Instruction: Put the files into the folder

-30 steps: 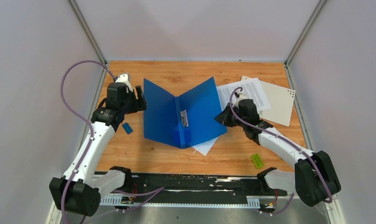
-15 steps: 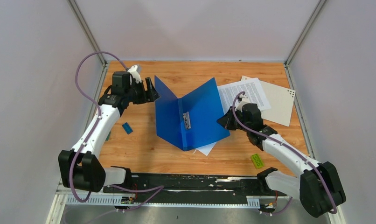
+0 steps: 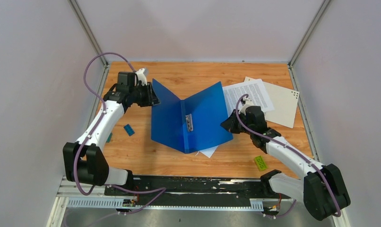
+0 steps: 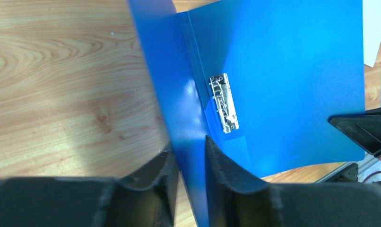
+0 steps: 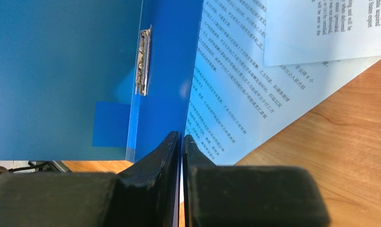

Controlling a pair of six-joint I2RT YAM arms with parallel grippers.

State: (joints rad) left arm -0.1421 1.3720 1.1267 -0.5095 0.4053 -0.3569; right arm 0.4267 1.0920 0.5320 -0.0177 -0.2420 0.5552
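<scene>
The blue folder [image 3: 188, 118] stands open in a V on the wooden table, its metal clip [image 3: 188, 122] on the spine. My left gripper [image 3: 151, 97] is at the left cover's upper edge; in the left wrist view the left gripper [image 4: 191, 146] has that blue cover [image 4: 184, 118] between its closing pads. The right gripper [image 3: 226, 124] is shut on the right cover's outer edge, seen edge-on in the right gripper's [image 5: 181, 137] own view. The files are printed white sheets: one [image 3: 249, 94] lies right of the folder, another corner [image 3: 208, 151] peeks from under it. The text [image 5: 236, 94] shows clearly.
A stiff pale cream cover [image 3: 285, 106] lies at the back right, partly under the printed sheet. A small blue piece [image 3: 128, 130] sits left of the folder, a green tag [image 3: 260, 163] near the right arm. A black rail [image 3: 193, 184] runs along the near edge.
The left arm swung in toward the folder's left cover and its jaws are closing on it. The folder shifted slightly right. The right gripper kept its hold on the right cover.
</scene>
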